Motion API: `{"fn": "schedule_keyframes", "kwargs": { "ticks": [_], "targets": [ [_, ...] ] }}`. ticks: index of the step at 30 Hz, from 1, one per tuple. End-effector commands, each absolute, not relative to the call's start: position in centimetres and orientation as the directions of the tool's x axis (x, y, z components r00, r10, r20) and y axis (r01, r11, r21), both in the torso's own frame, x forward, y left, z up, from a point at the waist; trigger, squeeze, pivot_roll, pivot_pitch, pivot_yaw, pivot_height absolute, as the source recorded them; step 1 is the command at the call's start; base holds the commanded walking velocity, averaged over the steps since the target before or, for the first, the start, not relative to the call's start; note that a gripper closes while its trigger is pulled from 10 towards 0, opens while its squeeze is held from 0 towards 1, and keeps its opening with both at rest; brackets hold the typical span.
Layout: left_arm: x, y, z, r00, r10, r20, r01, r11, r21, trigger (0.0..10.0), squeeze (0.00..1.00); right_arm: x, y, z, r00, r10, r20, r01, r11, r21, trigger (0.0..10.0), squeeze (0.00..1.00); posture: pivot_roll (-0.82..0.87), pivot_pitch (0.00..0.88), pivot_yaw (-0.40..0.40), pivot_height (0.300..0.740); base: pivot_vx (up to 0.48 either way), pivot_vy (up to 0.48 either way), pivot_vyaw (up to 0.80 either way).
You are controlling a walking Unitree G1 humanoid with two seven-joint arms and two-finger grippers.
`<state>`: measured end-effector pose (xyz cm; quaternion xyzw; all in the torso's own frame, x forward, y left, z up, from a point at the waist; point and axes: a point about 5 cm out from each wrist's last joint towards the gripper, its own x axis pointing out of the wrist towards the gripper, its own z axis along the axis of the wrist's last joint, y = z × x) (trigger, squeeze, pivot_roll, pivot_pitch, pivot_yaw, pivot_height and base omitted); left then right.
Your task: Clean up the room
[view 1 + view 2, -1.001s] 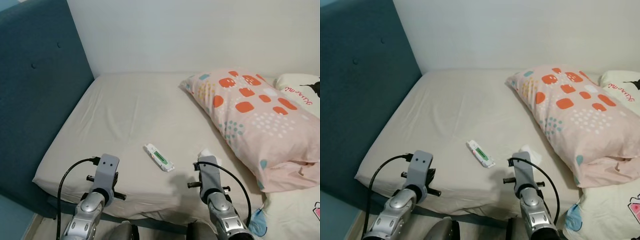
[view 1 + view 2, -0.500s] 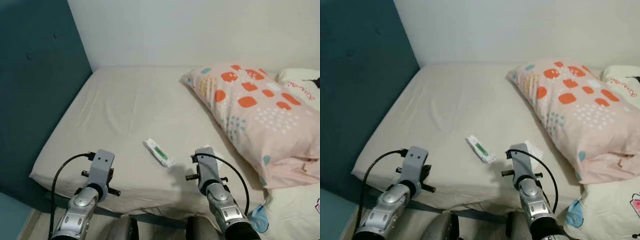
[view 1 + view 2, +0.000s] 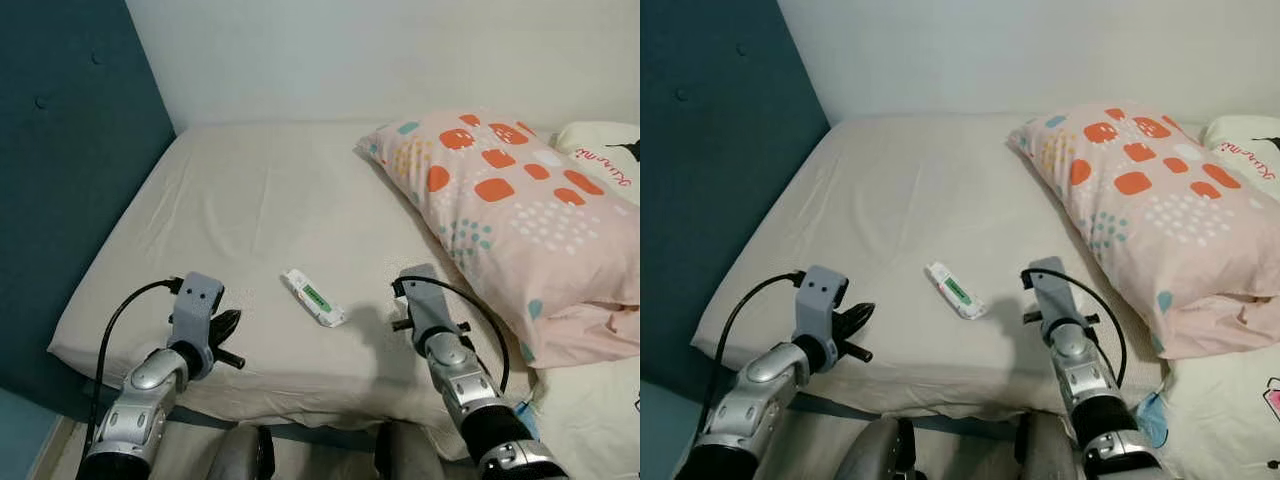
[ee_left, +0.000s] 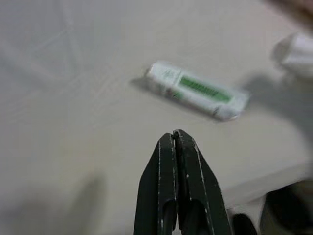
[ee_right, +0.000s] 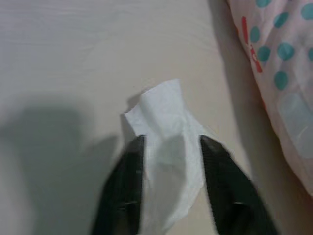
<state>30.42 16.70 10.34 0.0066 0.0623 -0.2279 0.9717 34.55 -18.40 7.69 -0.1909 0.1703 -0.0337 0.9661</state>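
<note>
both eye views look forward and down from head height over the bed (image 3: 260, 210), sharing nearly the same scene, headboard (image 3: 60, 180) at frame left, pillow (image 3: 1150, 200) at right. the left wrist view looks closely along its hand (image 4: 177, 138) at the packet (image 4: 195, 91); the right wrist view hovers close over the tissue (image 5: 164, 122).

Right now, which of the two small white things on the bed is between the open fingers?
The crumpled tissue, lying beside the spotted pillow, sits between the right gripper's open fingers. The green-labelled packet lies apart, ahead of the shut left gripper.
</note>
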Motion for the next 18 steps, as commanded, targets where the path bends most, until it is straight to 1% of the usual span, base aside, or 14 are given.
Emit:
{"fn": "schedule_keyframes", "kwargs": {
  "ticks": [1, 3, 5, 8, 9, 10, 12, 14, 15, 16, 18],
  "targets": [
    [29.9, 16.6, 10.5, 0.862, -0.492, -0.122, 0.489, 0.871, -0.050, 10.0, 0.00, 34.4, -18.6, 7.1, 0.924, -0.145, -0.354, -0.005, 0.921, -0.389, 10.0, 1.00, 0.05, 0.240, 0.009, 0.611, 0.000, 0.000, 0.00],
    [29.5, 15.5, 11.1, 0.823, -0.563, -0.081, 0.557, 0.826, -0.085, 10.0, 0.00, 34.5, -19.0, 7.0, 0.916, -0.160, -0.369, 0.001, 0.918, -0.396, 10.0, 1.00, 0.05, 0.242, 0.010, 0.611, 0.000, 0.000, 0.00],
    [29.0, 14.3, 11.6, 0.783, -0.620, -0.052, 0.616, 0.785, -0.075, 10.0, 0.00, 34.7, -19.3, 6.9, 0.904, -0.165, -0.395, -0.004, 0.920, -0.392, 10.0, 1.00, 0.05, 0.250, 0.012, 0.611, 0.000, 0.000, 0.00],
    [28.7, 13.6, 12.0, 0.763, -0.645, -0.035, 0.642, 0.764, -0.069, 10.0, 0.00, 34.8, -19.4, 6.9, 0.899, -0.164, -0.406, -0.007, 0.921, -0.389, 10.0, 1.00, 0.05, 0.259, 0.013, 0.611, 0.000, 0.000, 0.00],
    [28.4, 12.4, 12.6, 0.741, -0.672, -0.003, 0.672, 0.740, -0.031, 10.0, 0.00, 35.1, -19.4, 7.0, 0.894, -0.151, -0.421, -0.016, 0.930, -0.367, 10.0, 1.00, 0.06, 0.265, 0.012, 0.611, 0.000, 0.000, 0.00],
    [28.4, 12.4, 12.6, 0.741, -0.672, -0.003, 0.672, 0.740, -0.031, 10.0, 0.00, 35.1, -19.4, 7.0, 0.894, -0.151, -0.421, -0.016, 0.930, -0.367, 10.0, 1.00, 0.06, 0.265, 0.012, 0.611, 0.000, 0.000, 0.00],
    [28.1, 11.5, 13.0, 0.722, -0.692, 0.012, 0.692, 0.722, 0.011, 10.0, 0.00, 35.2, -19.4, 7.1, 0.894, -0.131, -0.429, -0.027, 0.939, -0.342, 10.0, 1.00, 0.06, 0.268, 0.011, 0.611, 0.000, 0.000, 0.00],
    [27.7, 10.6, 13.2, 0.707, -0.707, 0.021, 0.705, 0.707, 0.062, 10.0, 0.00, 35.5, -19.0, 7.3, 0.898, -0.083, -0.432, -0.063, 0.947, -0.314, 10.0, 1.00, 0.06, 0.276, 0.010, 0.611, 0.000, 0.000, 0.00],
    [27.7, 10.6, 13.2, 0.707, -0.707, 0.021, 0.705, 0.707, 0.062, 10.0, 0.00, 35.5, -19.0, 7.3, 0.898, -0.083, -0.432, -0.063, 0.947, -0.314, 10.0, 1.00, 0.06, 0.276, 0.010, 0.611, 0.000, 0.000, 0.00],
    [27.4, 9.9, 13.5, 0.697, -0.716, 0.031, 0.712, 0.697, 0.088, 10.0, 0.00, 35.8, -18.8, 7.5, 0.897, -0.057, -0.439, -0.091, 0.947, -0.307, 10.0, 1.00, 0.06, 0.280, 0.008, 0.611, 0.000, 0.000, 0.00],
    [27.4, 9.8, 13.6, 0.696, -0.718, 0.033, 0.713, 0.695, 0.095, 10.0, 0.00, 35.8, -18.8, 7.6, 0.896, -0.048, -0.442, -0.098, 0.948, -0.303, 10.0, 1.00, 0.06, 0.280, 0.008, 0.611, 0.000, 0.000, 0.00]
  ]
}}
